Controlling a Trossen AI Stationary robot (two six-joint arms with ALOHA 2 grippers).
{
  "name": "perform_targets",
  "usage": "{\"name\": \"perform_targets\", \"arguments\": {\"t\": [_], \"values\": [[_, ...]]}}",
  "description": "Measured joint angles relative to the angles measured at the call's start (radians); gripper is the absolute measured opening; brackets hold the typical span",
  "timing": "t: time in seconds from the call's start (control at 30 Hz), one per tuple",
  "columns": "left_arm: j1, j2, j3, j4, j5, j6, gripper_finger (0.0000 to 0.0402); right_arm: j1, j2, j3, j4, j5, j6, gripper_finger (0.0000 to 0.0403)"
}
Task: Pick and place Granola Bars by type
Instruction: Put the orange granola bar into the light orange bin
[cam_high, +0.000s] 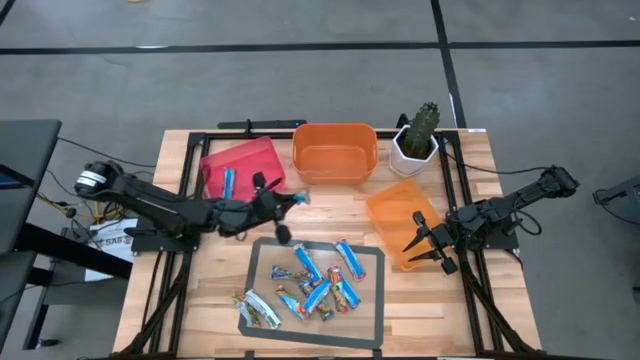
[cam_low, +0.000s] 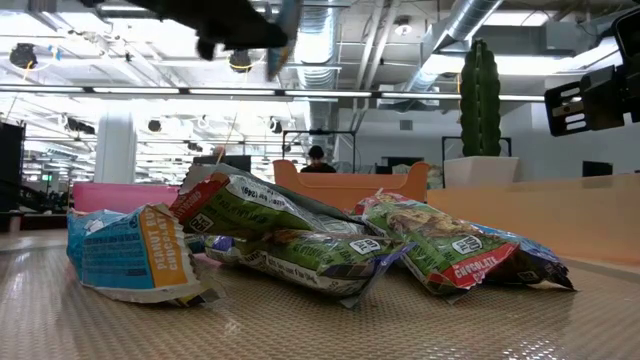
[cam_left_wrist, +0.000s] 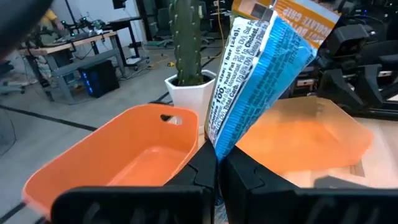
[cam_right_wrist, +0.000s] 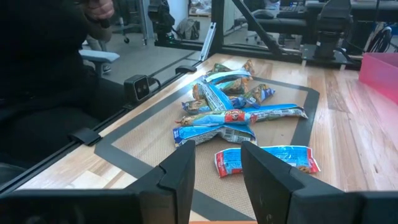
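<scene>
Several granola bars (cam_high: 318, 282) in blue, green and red wrappers lie in a heap on a grey mat (cam_high: 262, 262) at the table's near middle. One blue bar (cam_high: 228, 182) lies in the red bin (cam_high: 245, 160). My left gripper (cam_high: 285, 203) is shut on another blue bar (cam_left_wrist: 261, 74), between the red bin and the orange bin (cam_high: 335, 152), above the table. My right gripper (cam_high: 415, 235) waits open over the flat orange bin (cam_high: 400, 215) at the right, and its fingers (cam_right_wrist: 186, 174) point at the heap (cam_right_wrist: 224, 109). My left gripper pinches one end of the blue bar's wrapper (cam_left_wrist: 219, 144) between its two fingers (cam_left_wrist: 245, 177). The fingers come about level from the table's left. The bar sticks out past the fingertips and slants upward, lifted clear of the table and the bins.
A cactus in a white pot (cam_high: 417, 140) stands at the far right, beside the orange bin. The low view shows the heap of bars (cam_low: 300, 240) close up, with the left gripper (cam_low: 240, 30) high above it. Bare wood lies between the mat and the bins.
</scene>
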Motion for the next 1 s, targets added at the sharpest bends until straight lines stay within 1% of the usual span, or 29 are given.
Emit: {"name": "perform_targets", "arguments": {"t": [0.23, 0.4, 0.7, 0.87, 1.0], "values": [[0.062, 0.222, 0.194, 0.000, 0.122, 0.073, 0.0002, 0.000, 0.000, 0.000, 0.000, 0.000, 0.000, 0.0123], [0.096, 0.383, 0.347, -0.006, 0.185, 0.125, 0.0001, 0.000, 0.000, 0.000, 0.000, 0.000, 0.000, 0.0123], [0.158, 0.658, 0.633, -0.031, 0.331, 0.149, 0.0000, 0.000, 0.000, 0.000, 0.000, 0.000, 0.000, 0.0123], [0.182, 0.787, 0.790, -0.082, 0.358, 0.149, 0.0000, 0.000, 0.000, 0.000, 0.000, 0.000, 0.000, 0.0123], [0.195, 0.864, 0.895, -0.118, 0.388, 0.138, 0.0000, 0.000, 0.000, 0.000, 0.000, 0.000, 0.000, 0.0123]]}}
